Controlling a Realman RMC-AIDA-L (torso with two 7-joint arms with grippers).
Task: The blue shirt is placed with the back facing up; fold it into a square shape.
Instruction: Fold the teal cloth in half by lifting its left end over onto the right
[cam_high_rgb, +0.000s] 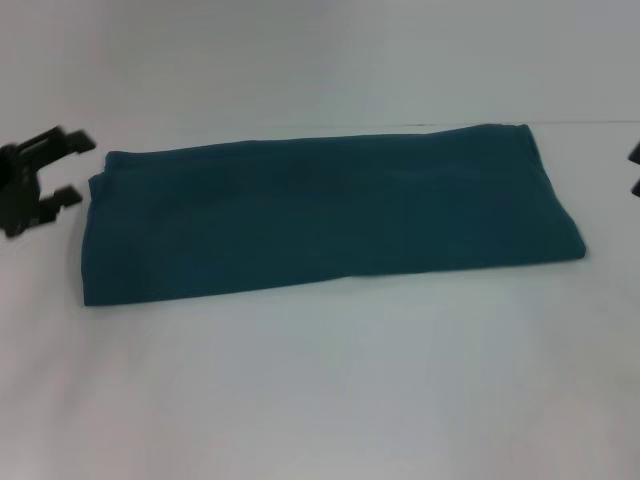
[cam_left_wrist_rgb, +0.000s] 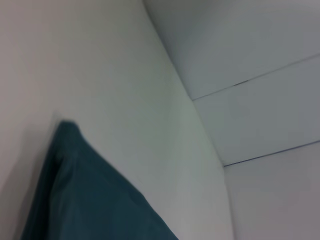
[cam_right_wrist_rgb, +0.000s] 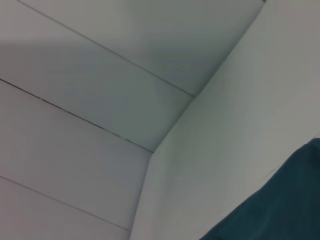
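Blue shirt (cam_high_rgb: 330, 210) folded into long band, lying left-right, table (cam_high_rgb: 330, 390)

This looks like a purpose-built test booth or lab cell, not a home or shop. A plain white surface (cam_high_rgb: 320, 400) fills the head view, bare of furniture or household clutter. Behind it rises a white wall (cam_right_wrist_rgb: 90, 75) of flat panels divided by thin dark seams, meeting the surface in a clean straight edge, as both wrist views show. Lighting is even and flat, and the surface and walls are the same blank white.
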